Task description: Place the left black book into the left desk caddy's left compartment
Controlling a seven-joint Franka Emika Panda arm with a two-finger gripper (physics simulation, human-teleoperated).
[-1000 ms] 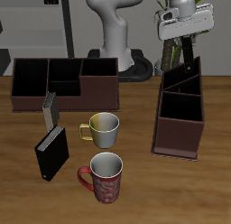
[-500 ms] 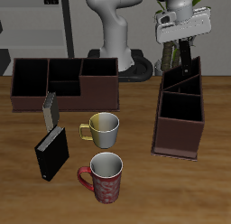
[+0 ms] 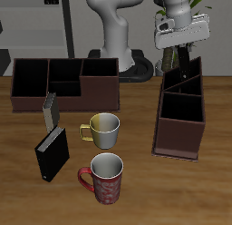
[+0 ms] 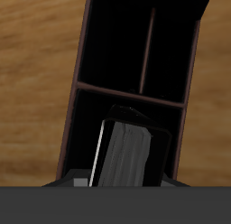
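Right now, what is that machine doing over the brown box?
The robot arm's claw holds a black book upright above the tall, slanted end of the maroon caddy. The wrist view shows the book hanging over the caddy's dark compartments; whether it has entered one is hard to tell. On the table stand a second black book, a thin grey book, two mugs and a darker caddy.

Simulated home-office desk: wooden table [image 3: 136, 188], desk caddies [image 3: 63, 82], books [image 3: 52, 153], mugs [image 3: 105, 129], shelving behind.
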